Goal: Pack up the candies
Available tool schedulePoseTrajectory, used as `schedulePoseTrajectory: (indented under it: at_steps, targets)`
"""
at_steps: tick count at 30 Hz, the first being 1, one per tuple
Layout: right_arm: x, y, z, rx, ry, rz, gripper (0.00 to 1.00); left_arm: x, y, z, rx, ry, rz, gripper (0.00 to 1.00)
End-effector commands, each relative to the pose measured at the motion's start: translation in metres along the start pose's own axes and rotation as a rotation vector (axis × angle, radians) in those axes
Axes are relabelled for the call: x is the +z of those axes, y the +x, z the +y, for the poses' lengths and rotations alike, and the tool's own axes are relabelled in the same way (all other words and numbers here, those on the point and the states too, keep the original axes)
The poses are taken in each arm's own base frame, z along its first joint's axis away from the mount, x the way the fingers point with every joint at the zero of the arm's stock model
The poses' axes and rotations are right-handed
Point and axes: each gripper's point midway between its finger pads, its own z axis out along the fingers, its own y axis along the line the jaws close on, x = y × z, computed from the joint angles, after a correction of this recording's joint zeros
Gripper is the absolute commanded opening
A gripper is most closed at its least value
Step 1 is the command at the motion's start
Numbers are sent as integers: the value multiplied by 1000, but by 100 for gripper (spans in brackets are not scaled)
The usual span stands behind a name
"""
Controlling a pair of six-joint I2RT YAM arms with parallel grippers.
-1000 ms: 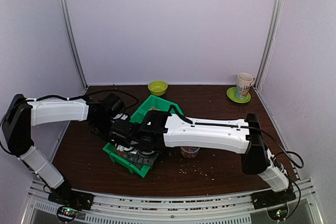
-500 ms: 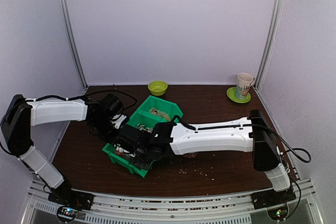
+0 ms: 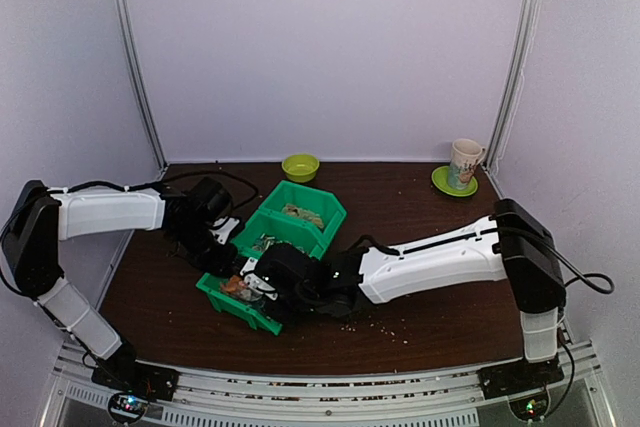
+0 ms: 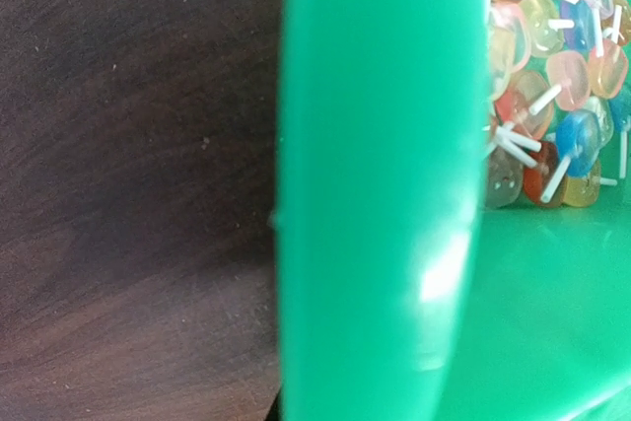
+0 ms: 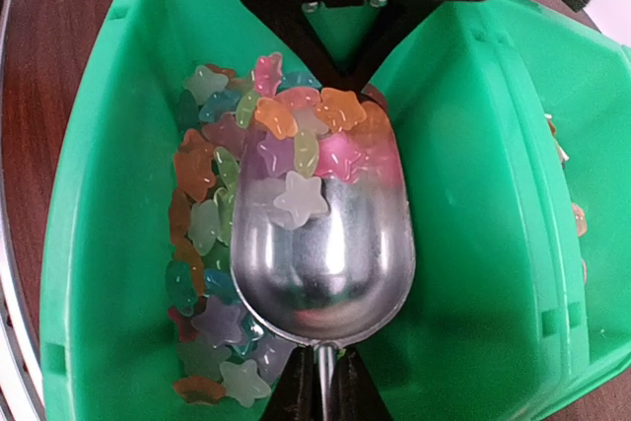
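1. Star-shaped candies (image 5: 202, 229) in orange, pink, green and pale tints lie heaped along the floor of the near green bin (image 3: 232, 304). A further batch is piled at the front of a metal scoop (image 5: 325, 263) that sits inside the same bin.
2. The right gripper (image 5: 320, 386) reaches in from the bin's right, its arm stretched low across the table (image 3: 400, 209). Its fingers are clamped on the scoop's thin handle at the bin's near end.
3. The left gripper (image 3: 220, 252) comes in from the bin's left and meets it at the far end, jaws drawn together. A green wall fills its own camera from top to bottom. Whether the jaws pinch that wall or only rest by it, I cannot tell.
4. A rear green bin (image 3: 322, 230) stands directly behind the near bin, apparently touching it, with a small pile of sweets inside. Past the green wall in the left wrist view lie lollipops (image 4: 552, 96) on white sticks.
5. A yellow-green bowl (image 3: 300, 166) stands beyond the near bin, at the back of the table.
6. A mug (image 3: 465, 160) on a green saucer (image 3: 447, 185) stands well apart from the bin, off to its right at the back corner.
7. Pale crumbs (image 3: 392, 328) speckle the dark wood to the bin's right.
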Motion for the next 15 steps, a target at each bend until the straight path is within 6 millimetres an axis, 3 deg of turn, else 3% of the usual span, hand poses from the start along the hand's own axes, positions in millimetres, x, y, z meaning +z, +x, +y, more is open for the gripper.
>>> schedulePoseTrajectory:
  at_steps: [1,15]
  targets:
    - [-3,28,4,28,-56,27,0,-44,-68,-36,21,177,-268,0]
    - [-29,24,-8,49,-34,-88,0,-38,-66,-28,7,141,-241,0]
